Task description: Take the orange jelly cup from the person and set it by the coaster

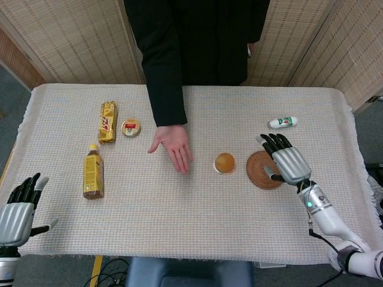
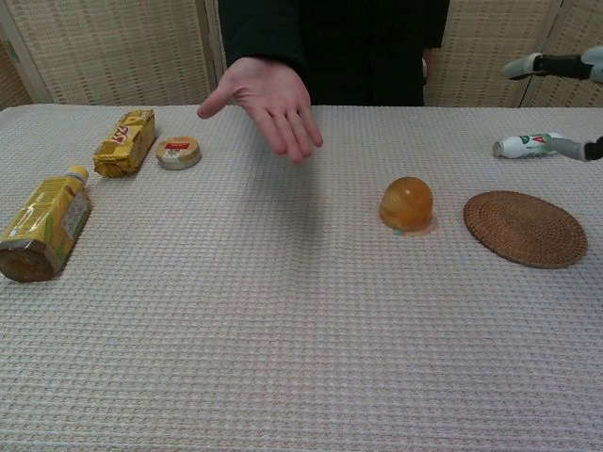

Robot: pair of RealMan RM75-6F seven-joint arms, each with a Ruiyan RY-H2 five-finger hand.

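The orange jelly cup (image 1: 224,162) (image 2: 407,205) sits upside down on the cloth, just left of the round woven coaster (image 1: 260,170) (image 2: 525,228), with a small gap between them. My right hand (image 1: 285,160) is open and hovers over the coaster's right edge, holding nothing; in the chest view only its fingertips (image 2: 556,65) show at the right border. My left hand (image 1: 18,209) is open over the table's near left corner. The person's empty palm (image 1: 174,146) (image 2: 266,98) stays held out over the middle of the table.
A small white tube (image 1: 283,122) (image 2: 524,145) lies behind the coaster. At the left lie a tea bottle (image 1: 93,173) (image 2: 43,234), a yellow snack pack (image 1: 108,121) (image 2: 125,141) and a small round tin (image 1: 130,127) (image 2: 178,152).
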